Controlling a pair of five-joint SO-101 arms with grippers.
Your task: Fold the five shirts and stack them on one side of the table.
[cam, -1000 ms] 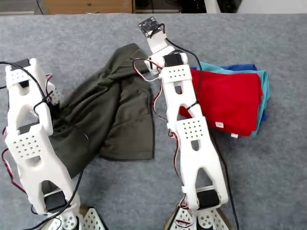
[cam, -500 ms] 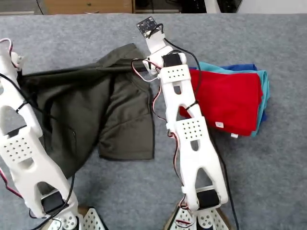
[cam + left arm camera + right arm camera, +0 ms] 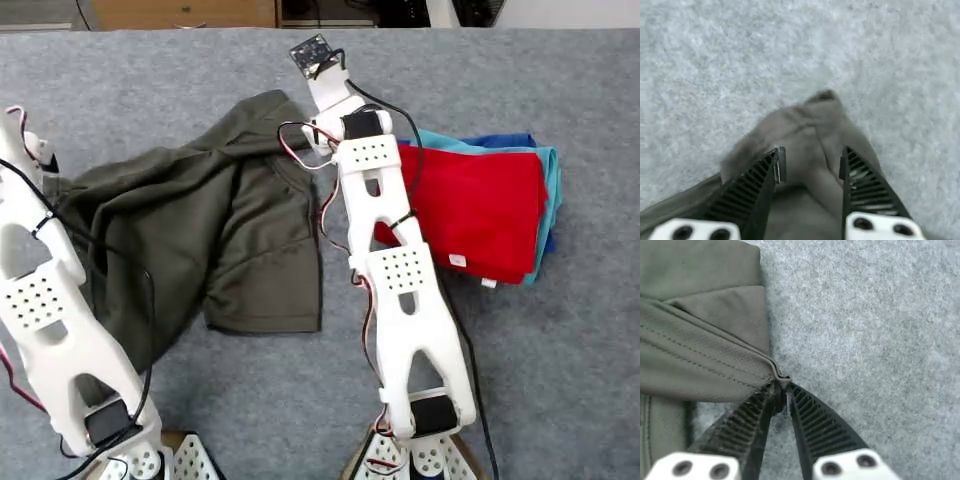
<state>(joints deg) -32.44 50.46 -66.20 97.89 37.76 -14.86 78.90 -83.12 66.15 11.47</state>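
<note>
The olive shirt (image 3: 220, 230) lies rumpled on the grey surface (image 3: 560, 380) between the two arms, beside the folded stack (image 3: 480, 215) topped in red. The right gripper (image 3: 784, 390) has its fingers clamped on a seamed corner, while the left gripper (image 3: 811, 162) straddles a bunched corner, fingers apart. Light, limp cloth, I'd say, apt to sag; stitched hems and corners look the surest hold

A grey, felt-like surface (image 3: 560, 380) spreads across the high view, and both wrist views show its fuzzy nap up close. Beyond its far edge stands wooden furniture (image 3: 185, 13), with dark equipment (image 3: 400, 12) beside it and a white panel (image 3: 570, 12) further along.
</note>
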